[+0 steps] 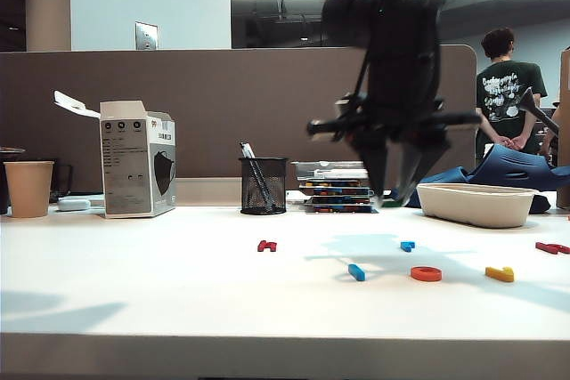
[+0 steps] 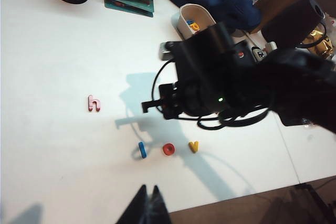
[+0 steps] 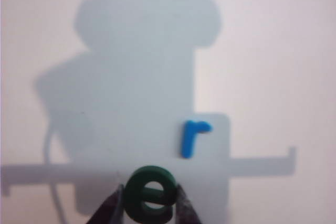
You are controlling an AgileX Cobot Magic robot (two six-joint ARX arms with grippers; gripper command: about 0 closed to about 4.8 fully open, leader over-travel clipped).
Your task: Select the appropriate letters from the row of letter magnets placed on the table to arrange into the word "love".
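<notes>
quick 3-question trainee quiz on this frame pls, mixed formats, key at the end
1. True or false: the right gripper is shut on the green e and holds it above the table.
2. Which letter lies on the table right below the right gripper in its wrist view? A) red h B) blue r C) yellow v
3. Fill in: in the left wrist view, the placed row reads blue l, orange o, then yellow ___.

Key
1. True. The fingertips flank the e; the letter hangs clear of the surface.
2. B, the blue r.
3. v. The left gripper hangs shut at the table's near edge, away from the row.
</notes>
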